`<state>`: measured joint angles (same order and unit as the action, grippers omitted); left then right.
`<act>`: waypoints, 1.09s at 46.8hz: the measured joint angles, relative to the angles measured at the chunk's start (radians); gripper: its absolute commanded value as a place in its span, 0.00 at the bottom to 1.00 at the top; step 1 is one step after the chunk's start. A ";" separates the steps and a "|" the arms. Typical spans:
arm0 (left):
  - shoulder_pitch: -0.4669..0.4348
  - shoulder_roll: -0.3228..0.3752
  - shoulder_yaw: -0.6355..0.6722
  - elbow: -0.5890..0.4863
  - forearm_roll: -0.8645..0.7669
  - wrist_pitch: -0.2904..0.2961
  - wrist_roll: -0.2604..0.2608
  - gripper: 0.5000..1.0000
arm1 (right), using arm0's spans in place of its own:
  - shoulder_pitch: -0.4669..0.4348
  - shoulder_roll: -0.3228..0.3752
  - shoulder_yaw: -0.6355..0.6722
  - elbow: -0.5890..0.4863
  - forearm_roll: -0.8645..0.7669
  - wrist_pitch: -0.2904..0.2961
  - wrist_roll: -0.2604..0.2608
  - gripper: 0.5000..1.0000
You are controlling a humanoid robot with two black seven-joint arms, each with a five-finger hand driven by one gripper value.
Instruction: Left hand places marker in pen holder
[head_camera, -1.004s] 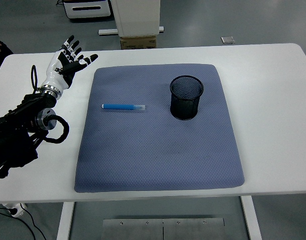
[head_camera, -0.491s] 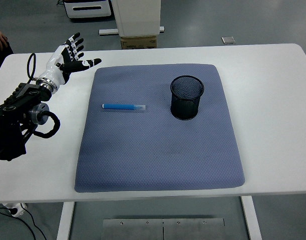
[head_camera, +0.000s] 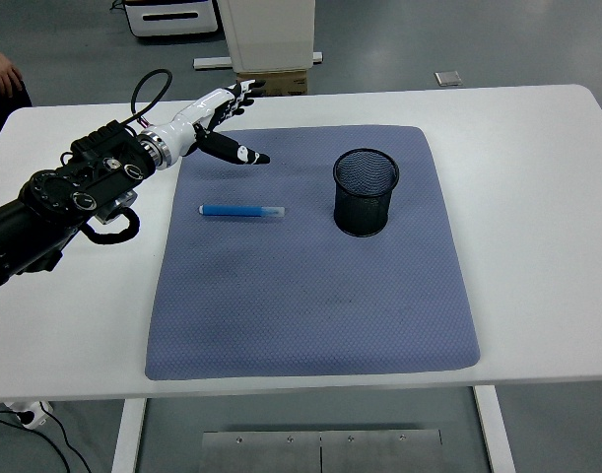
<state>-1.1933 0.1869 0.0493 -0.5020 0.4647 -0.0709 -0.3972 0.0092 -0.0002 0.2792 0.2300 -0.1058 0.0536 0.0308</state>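
step: reaching | our left hand over mat's far-left corner, fingers apart, empty | next: lower onto blue marker, then mesh pen holder

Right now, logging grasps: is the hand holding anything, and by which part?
Nothing is held. The left hand is open above the mat; the marker lies untouched.

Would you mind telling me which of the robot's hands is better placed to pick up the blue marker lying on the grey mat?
The left hand. It is open and reaches over the grey mat just behind the blue marker, which lies left of the black mesh pen holder. The right hand is not in view.
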 measured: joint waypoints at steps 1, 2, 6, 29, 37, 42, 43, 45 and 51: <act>-0.005 0.000 0.002 0.000 0.000 0.000 0.000 1.00 | 0.000 0.000 0.000 0.000 0.000 0.000 0.000 1.00; -0.009 0.000 0.005 0.000 -0.001 0.000 0.000 1.00 | 0.000 0.000 0.000 0.000 0.000 0.000 0.000 1.00; -0.036 0.000 0.013 -0.001 -0.008 0.000 0.000 1.00 | 0.000 0.000 0.000 0.000 0.000 0.000 0.000 1.00; -0.216 0.013 0.443 -0.238 -0.014 -0.060 0.001 1.00 | 0.000 0.000 0.000 0.000 0.000 0.000 0.000 1.00; -0.271 0.038 0.539 -0.267 -0.012 -0.085 0.000 1.00 | 0.000 0.000 0.000 0.000 0.000 0.000 0.000 1.00; -0.301 0.040 0.603 -0.268 0.001 -0.102 0.000 1.00 | 0.000 0.000 0.000 0.000 0.000 0.000 0.000 1.00; -0.305 0.040 0.615 -0.268 0.004 -0.103 0.000 1.00 | 0.000 0.000 0.000 0.000 0.000 0.000 0.000 1.00; -0.314 0.038 0.643 -0.268 0.015 -0.105 0.000 1.00 | 0.000 0.000 0.000 0.000 0.000 0.000 0.000 1.00; -0.334 0.030 0.706 -0.268 0.072 -0.106 0.000 1.00 | 0.000 0.000 0.000 0.000 0.000 0.000 0.000 1.00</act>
<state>-1.5276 0.2170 0.7552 -0.7703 0.5366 -0.1766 -0.3974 0.0092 0.0000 0.2792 0.2301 -0.1058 0.0537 0.0306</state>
